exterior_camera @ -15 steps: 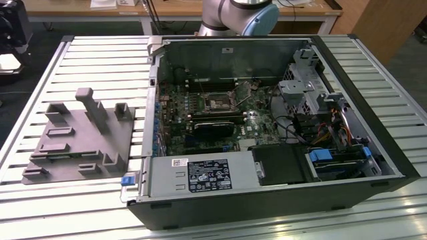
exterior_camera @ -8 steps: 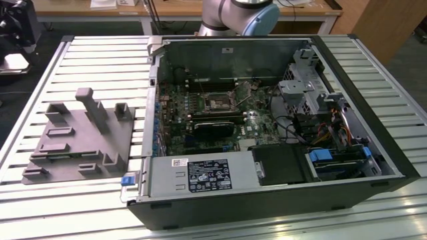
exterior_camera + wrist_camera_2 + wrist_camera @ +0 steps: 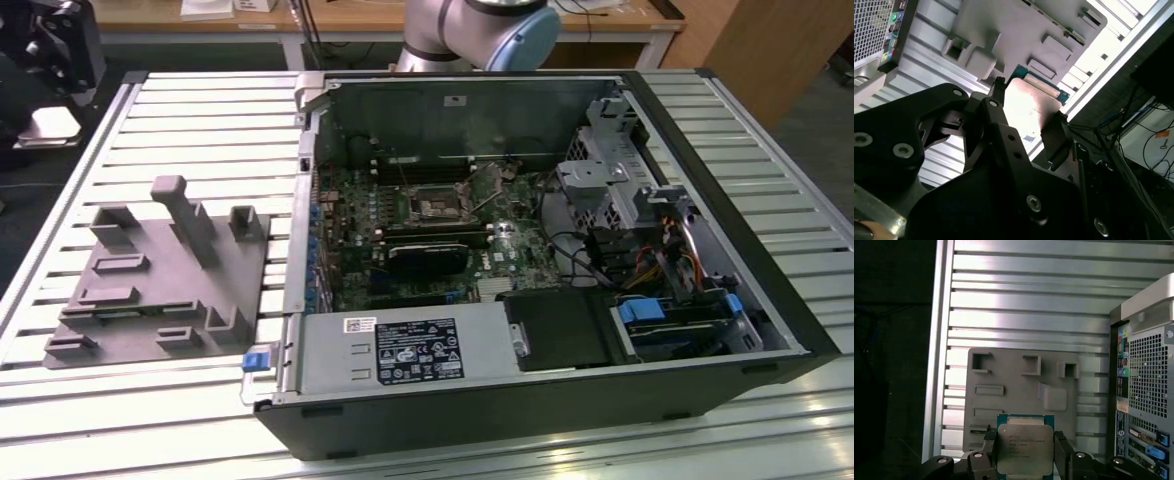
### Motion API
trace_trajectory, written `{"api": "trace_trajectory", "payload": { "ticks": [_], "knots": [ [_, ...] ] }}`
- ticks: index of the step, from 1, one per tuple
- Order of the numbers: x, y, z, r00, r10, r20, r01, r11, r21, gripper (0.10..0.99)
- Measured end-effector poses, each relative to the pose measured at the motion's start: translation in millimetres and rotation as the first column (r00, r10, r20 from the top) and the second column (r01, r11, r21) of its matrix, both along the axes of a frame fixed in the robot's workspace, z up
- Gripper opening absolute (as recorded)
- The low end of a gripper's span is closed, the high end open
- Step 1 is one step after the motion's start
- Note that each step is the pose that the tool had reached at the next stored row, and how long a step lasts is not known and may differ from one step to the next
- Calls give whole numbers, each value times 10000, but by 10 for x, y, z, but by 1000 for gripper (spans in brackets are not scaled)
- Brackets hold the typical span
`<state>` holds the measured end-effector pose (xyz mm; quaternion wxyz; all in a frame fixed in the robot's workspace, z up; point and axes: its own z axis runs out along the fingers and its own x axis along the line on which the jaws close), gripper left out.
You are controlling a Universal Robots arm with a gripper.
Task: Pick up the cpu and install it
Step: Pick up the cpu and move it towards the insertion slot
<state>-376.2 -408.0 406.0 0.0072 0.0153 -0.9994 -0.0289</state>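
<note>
Held item: the cpu (image 3: 1024, 449), a flat square chip. I see its silver lid and thin green border in the first wrist view, and a bright face with a green edge (image 3: 1029, 107) in the second wrist view.
Pincer: the pincer (image 3: 1025, 452) is closed on the cpu, narrowed to the chip's width, with one dark finger (image 3: 1061, 446) against each of two opposite edges.
Cpu location: between the fingers and off the worktop (image 3: 200, 120). The fixture block lies behind it in both wrist views. I cannot tell how far it hangs above the block.
Fixture block: a grey plastic plate (image 3: 147, 280) with raised posts and shallow pockets. It lies flat on the worktop at the exterior view's left, just beside the computer case.
Worktop: slatted aluminium, carrying both block and case.
Computer case: a black tower (image 3: 534, 425) on its side with the open side up. It runs from the frame's centre to the exterior view's right.
Motherboard: a green board (image 3: 360, 215) on the case floor, in the left half of the case.
Socket: a dark square with a metal frame (image 3: 438, 205), upper middle of the board. I cannot make out its contents.
Power supply: a grey labelled box (image 3: 400, 350) along the case's near wall, lower centre of the frame.
Drive bay: blue-tabbed (image 3: 667, 315), lower right inside the case.
Arm: a grey and blue joint (image 3: 481, 30), top centre of the exterior view, behind the case.
Rear panel: a perforated grille and coloured ports (image 3: 1146, 390), beside the block in the first wrist view.
</note>
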Motion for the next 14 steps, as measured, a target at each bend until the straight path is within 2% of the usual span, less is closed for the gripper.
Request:
{"api": "trace_trajectory", "payload": {
  "ticks": [4, 14],
  "knots": [
    [152, 0, 0, 10000, 0, -4, 0, 10000, 1, 541],
    [605, 1, 0, 10000, 1, -8, -1, 10000, 18, 541]
  ]
}}
